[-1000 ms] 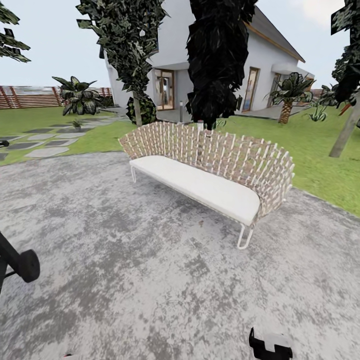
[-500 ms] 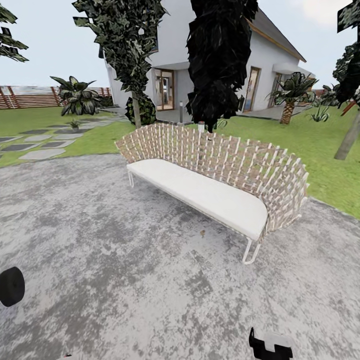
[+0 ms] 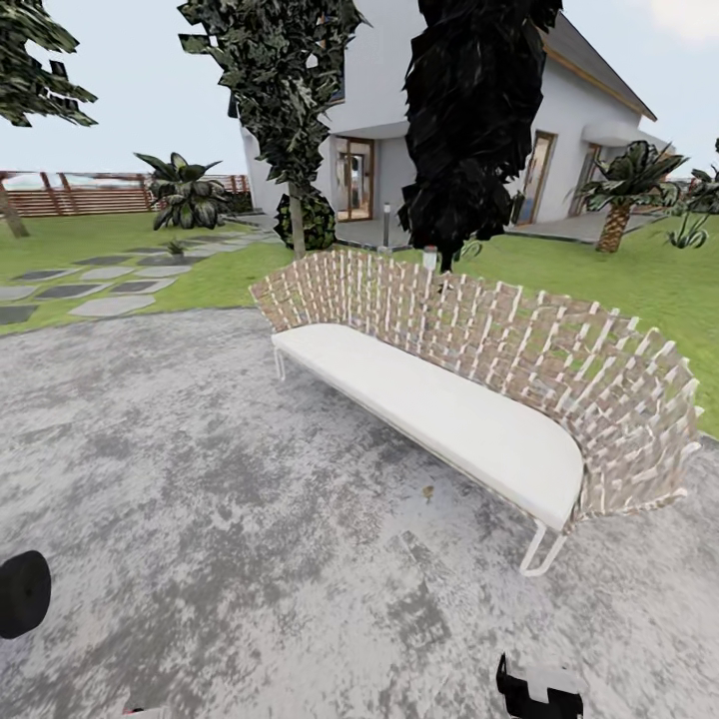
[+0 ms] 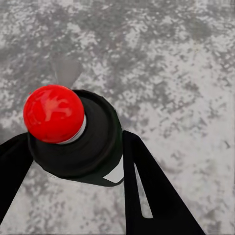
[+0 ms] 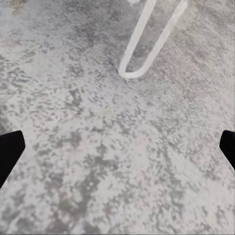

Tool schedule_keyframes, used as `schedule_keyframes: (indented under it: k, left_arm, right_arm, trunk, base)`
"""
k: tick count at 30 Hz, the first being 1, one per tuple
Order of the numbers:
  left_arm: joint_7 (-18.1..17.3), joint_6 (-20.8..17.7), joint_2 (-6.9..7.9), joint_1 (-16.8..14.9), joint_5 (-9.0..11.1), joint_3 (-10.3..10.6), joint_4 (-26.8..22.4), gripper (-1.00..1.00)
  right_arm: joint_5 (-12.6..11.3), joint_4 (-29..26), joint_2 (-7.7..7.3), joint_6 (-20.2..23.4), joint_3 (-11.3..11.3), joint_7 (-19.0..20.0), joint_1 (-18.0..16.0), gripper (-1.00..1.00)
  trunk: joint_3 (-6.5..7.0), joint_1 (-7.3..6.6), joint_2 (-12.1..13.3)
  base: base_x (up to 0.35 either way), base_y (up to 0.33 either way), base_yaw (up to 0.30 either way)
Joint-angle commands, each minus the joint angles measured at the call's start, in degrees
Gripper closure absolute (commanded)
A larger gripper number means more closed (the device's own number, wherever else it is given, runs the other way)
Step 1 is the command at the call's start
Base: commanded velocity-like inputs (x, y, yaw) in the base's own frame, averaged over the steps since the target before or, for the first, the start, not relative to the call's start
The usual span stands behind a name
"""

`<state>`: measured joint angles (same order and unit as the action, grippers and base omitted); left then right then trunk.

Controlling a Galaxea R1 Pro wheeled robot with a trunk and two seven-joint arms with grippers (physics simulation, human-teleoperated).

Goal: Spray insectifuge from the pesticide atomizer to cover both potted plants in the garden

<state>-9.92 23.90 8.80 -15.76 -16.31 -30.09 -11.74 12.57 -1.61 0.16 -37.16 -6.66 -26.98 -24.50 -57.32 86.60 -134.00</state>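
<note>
My right end effector shows in its wrist view as two black fingertips at opposite borders, spread wide with bare paving between them and nothing held. In the head view only a black-and-white stub of that arm pokes in at the lower border.

My left end effector is harder to read. Two black fingers run either side of a black round knob topped by a glossy red ball. Whether the fingers press on the knob or merely stand beside it, I cannot tell.

A small speck, olive-brown, lies on the grey mottled patio just in front of the sofa. It is too small for me to say whether it is the pesticide atomizer. A low tuft by the stepping stones may be one of the potted plants, but it is too far off to be sure.

The sofa's right end is just inside the picture's border, and its woven back hides the lawn right behind it. One white hairpin leg is cropped in the right wrist view.

The patio lies open to the left of the sofa and in front of it, meeting grass along a curved border. Beyond stand dark trees, a palm, the house and a brown slatted fence.
</note>
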Motion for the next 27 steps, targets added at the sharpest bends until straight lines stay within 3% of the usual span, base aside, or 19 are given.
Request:
schedule_keyframes:
  k: [1, 16, 27]
  left_arm:
    - [-0.29, 0.18, -0.01, -0.08, -0.39, -0.5, 0.05, 1.0]
    - [-0.35, 0.18, -0.06, -0.06, -0.4, -0.44, 0.12, 1.0]
    - [-0.37, 0.18, -0.19, -0.08, -0.39, -0.33, 0.14, 1.0]
  right_arm:
    - [0.61, 0.02, 0.01, -0.11, -0.46, -0.26, -0.02, -1.0]
    - [0.61, 0.02, 0.01, -0.11, -0.46, -0.26, -0.02, -1.0]
    - [0.61, 0.02, 0.01, -0.11, -0.46, -0.26, -0.02, -1.0]
  trunk:
    - [-0.05, 0.02, -0.02]
    - [-0.05, 0.02, -0.02]
    - [-0.05, 0.02, -0.02]
  base:
    - [0.339, 0.0, 0.27]
    - [0.331, -0.013, 0.271]
    - [0.03, -0.01, 0.271]
